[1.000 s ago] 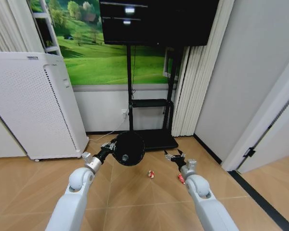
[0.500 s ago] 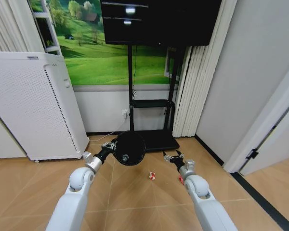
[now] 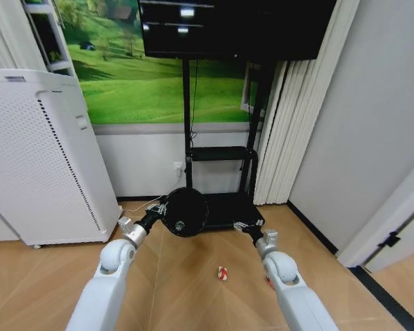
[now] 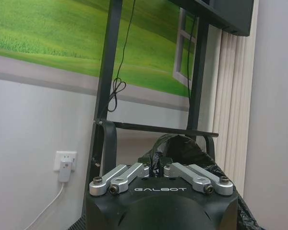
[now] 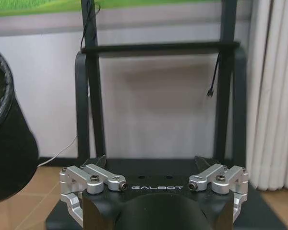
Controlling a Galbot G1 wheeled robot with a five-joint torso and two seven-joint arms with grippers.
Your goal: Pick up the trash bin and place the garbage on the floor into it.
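Gripping the black bag liner at the rim, the left gripper (image 3: 160,207) holds the small round black trash bin (image 3: 185,212) off the light tan wood-look floor (image 3: 186,289), its fingers (image 4: 137,170) pinched narrow on the plastic. Beside the bin, the right gripper (image 3: 248,225) hangs with jaws spread wide, holding nothing. Just below it lie 2 red-and-white wrappers (image 3: 223,274) on the floor.

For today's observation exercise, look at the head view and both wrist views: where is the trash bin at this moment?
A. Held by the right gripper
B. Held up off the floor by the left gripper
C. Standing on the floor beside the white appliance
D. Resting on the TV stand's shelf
B: the left gripper is shut on the bag-lined rim of the trash bin, holding it above the floor, while the right gripper is open and empty.
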